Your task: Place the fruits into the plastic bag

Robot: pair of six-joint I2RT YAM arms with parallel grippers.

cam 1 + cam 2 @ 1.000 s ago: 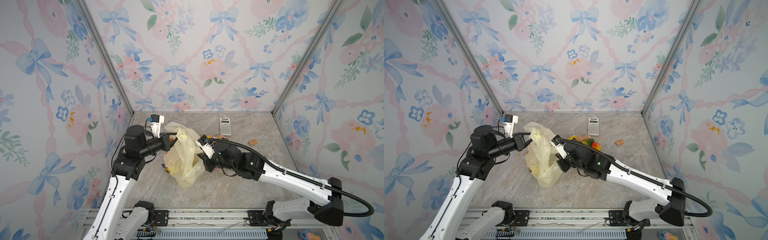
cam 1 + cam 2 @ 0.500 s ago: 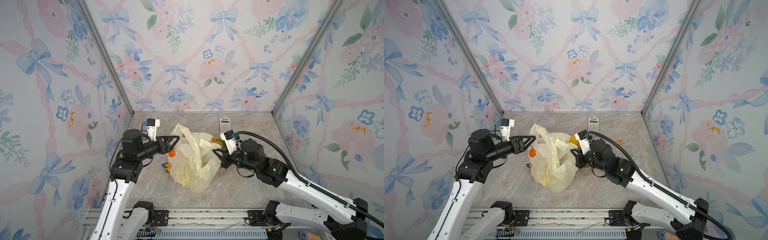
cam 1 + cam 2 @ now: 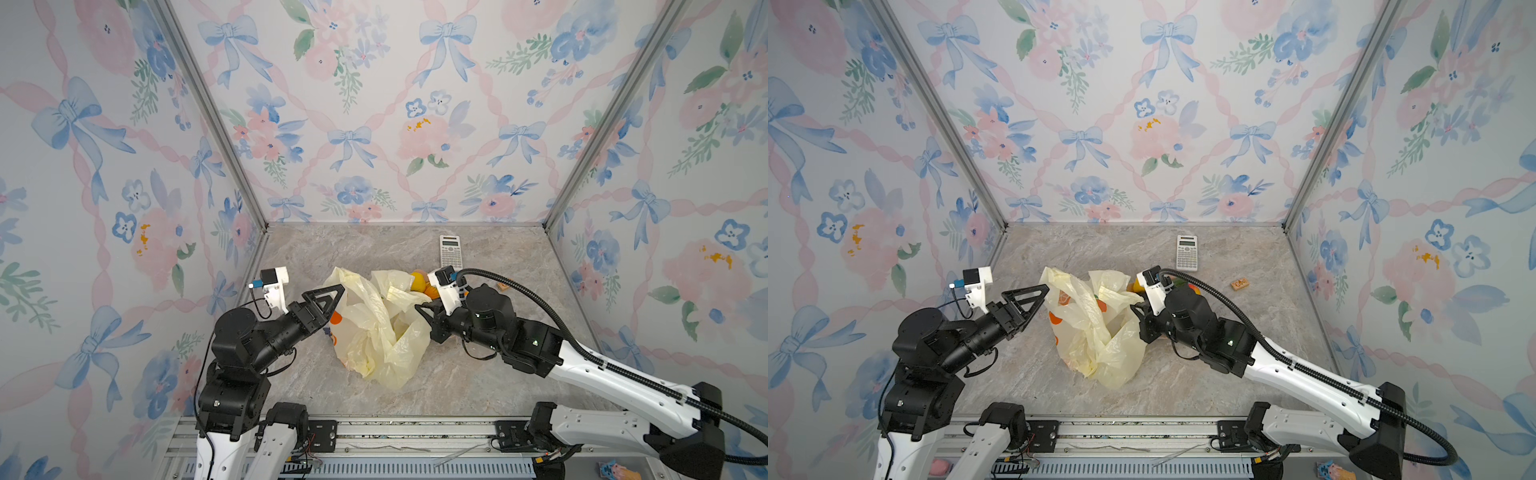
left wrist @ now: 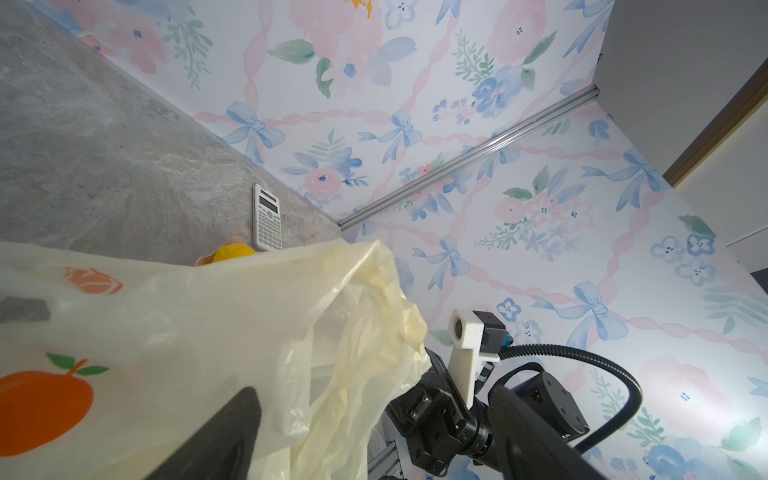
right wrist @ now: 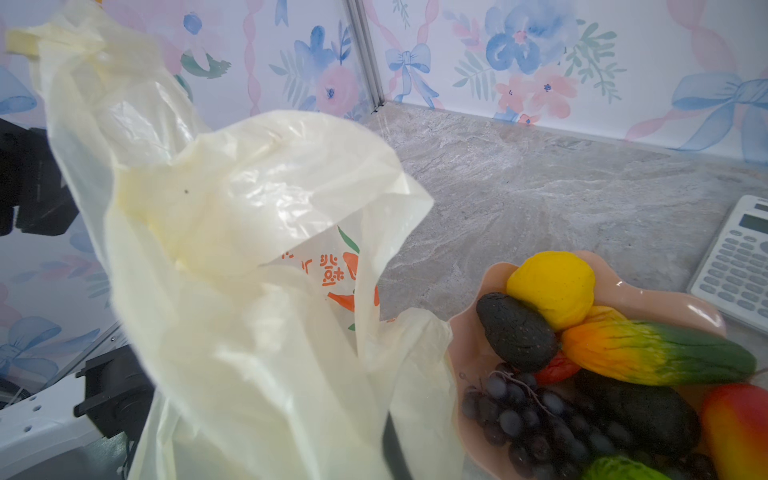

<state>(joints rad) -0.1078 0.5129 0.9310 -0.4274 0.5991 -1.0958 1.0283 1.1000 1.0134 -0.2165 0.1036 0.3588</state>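
Nearest me, the plastic bag [image 3: 374, 332] sits crumpled on the marble surface [image 3: 457, 386] between my 2 arms, its bottom down and its rim raised. Orange fruit prints show on the side facing my left arm.

My left tool [image 3: 334, 293] is at that printed side, near the rim. Its fingers stand apart: 1 dark finger [image 4: 224, 432] is in front of the film, and the other is in plain view to the right of the bag in that wrist view. I cannot tell whether either one touches the bag.

My right tool [image 3: 422, 309] is together, clamped on the opposite edge of the rim, and the film hangs close across that wrist view.

Just behind the right tool, the fruits [image 3: 419, 282] lie heaped on a pink plate [image 5: 681, 309] beside the bag. They are:
- a yellow fruit [image 5: 550, 284]
- 2 dark avocados [image 5: 515, 332]
- an orange-green piece [image 5: 652, 353]
- a purple grape bunch [image 5: 540, 419]
- a red-yellow piece [image 5: 735, 428]
- a bright green piece [image 5: 619, 471]

Farther back, a calculator [image 3: 449, 251] lies flat just beyond the plate. A small tan block [image 3: 1239, 284] lies apart, towards the right wall.
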